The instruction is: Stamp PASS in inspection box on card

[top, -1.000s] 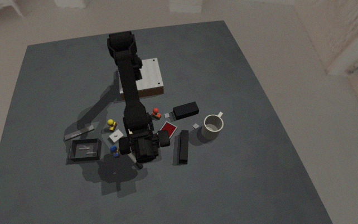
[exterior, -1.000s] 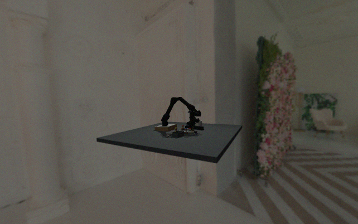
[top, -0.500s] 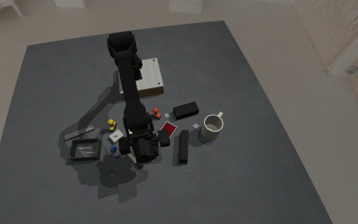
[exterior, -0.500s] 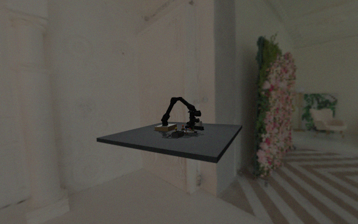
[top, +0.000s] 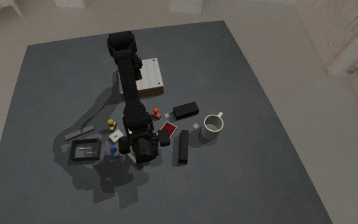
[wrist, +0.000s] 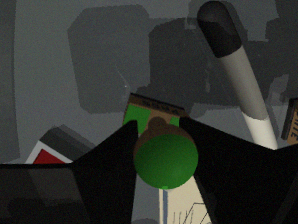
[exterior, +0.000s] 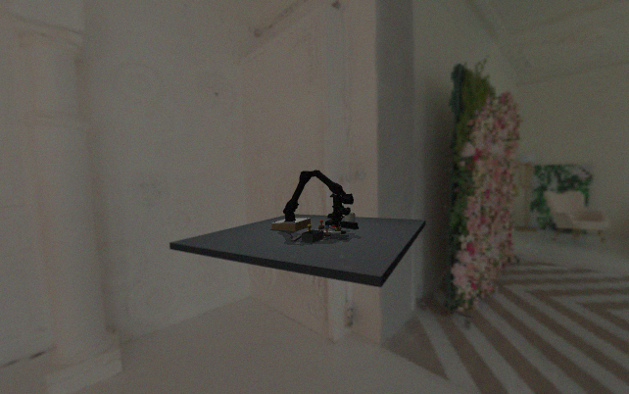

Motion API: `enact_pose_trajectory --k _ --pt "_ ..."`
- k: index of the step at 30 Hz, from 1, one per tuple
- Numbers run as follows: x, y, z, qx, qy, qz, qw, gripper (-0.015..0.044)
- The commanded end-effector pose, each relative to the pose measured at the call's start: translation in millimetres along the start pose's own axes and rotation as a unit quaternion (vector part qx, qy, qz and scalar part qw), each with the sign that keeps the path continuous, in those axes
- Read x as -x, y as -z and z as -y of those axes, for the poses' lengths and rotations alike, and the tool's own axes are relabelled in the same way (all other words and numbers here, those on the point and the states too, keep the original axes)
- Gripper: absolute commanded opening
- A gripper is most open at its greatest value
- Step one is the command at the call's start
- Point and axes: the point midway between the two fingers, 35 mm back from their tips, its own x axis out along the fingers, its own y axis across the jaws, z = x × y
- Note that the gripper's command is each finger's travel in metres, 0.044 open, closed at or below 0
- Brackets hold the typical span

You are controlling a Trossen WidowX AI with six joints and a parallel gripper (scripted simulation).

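Observation:
In the wrist view my gripper (wrist: 158,125) is shut on the green-knobbed PASS stamp (wrist: 166,160); its fingers press the knob from both sides, and the stamp's green base shows just beyond. The cream card (wrist: 181,208) with a thin outlined box lies under the knob. The red ink pad (wrist: 47,157) (top: 168,129) lies to the left of the fingers in the wrist view. In the top view the arm's wrist (top: 143,149) hides the stamp and the card.
A black-capped white marker (wrist: 240,76) lies beside the card. Blue (top: 114,150), yellow (top: 111,123) and red (top: 155,112) stamps stand close around the arm. A black tray (top: 73,150), a black bar (top: 183,146), a black box (top: 185,110) and a mug (top: 213,126) are nearby.

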Motion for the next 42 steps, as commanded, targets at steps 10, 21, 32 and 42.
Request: enact_pose_trajectory --k 10,21,32,42 --pt "9.2 -1.6 0.1 0.0 0.001 0.004 1.0 0.0" --pt "14.6 -1.9 0.1 0.0 0.001 0.004 1.0 0.0" --pt "20.0 -2.0 0.1 0.0 0.002 0.004 1.0 0.0" --pt "24.9 -2.1 0.1 0.0 0.002 0.004 1.0 0.0"
